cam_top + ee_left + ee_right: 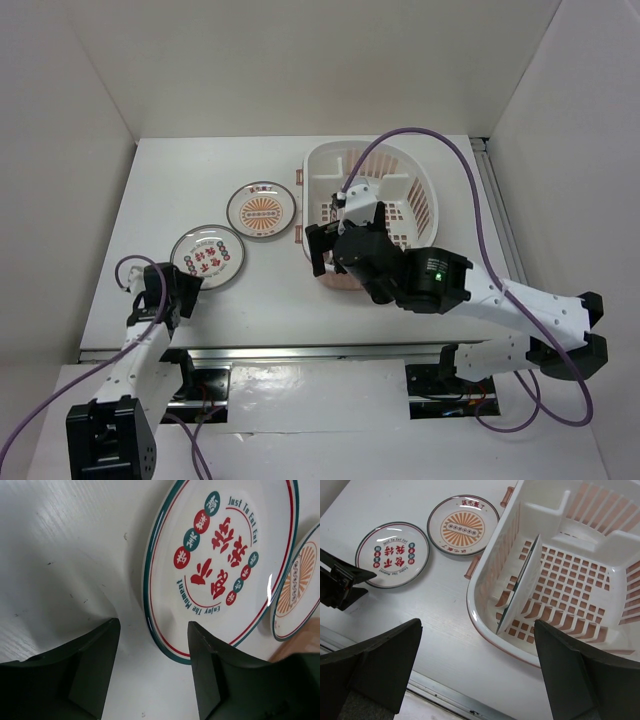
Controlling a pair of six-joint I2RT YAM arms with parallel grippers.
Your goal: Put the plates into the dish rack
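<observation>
The plate with red characters [208,257] lies flat on the table, and the orange sunburst plate [260,210] lies behind it to the right. The green-rimmed plate [522,587] stands on edge in the dish rack [490,575], apart from my gripper; in the top view my right arm hides it. My left gripper [152,650] is open and empty, low over the table just in front of the red-character plate [220,555]. My right gripper [477,650] is open and empty above the near rim of the rack [420,185].
The table's near edge with a metal rail [445,695] runs just below my right gripper. White walls close in the table at the back and on both sides. My left arm [340,585] sits at the front left of the plates.
</observation>
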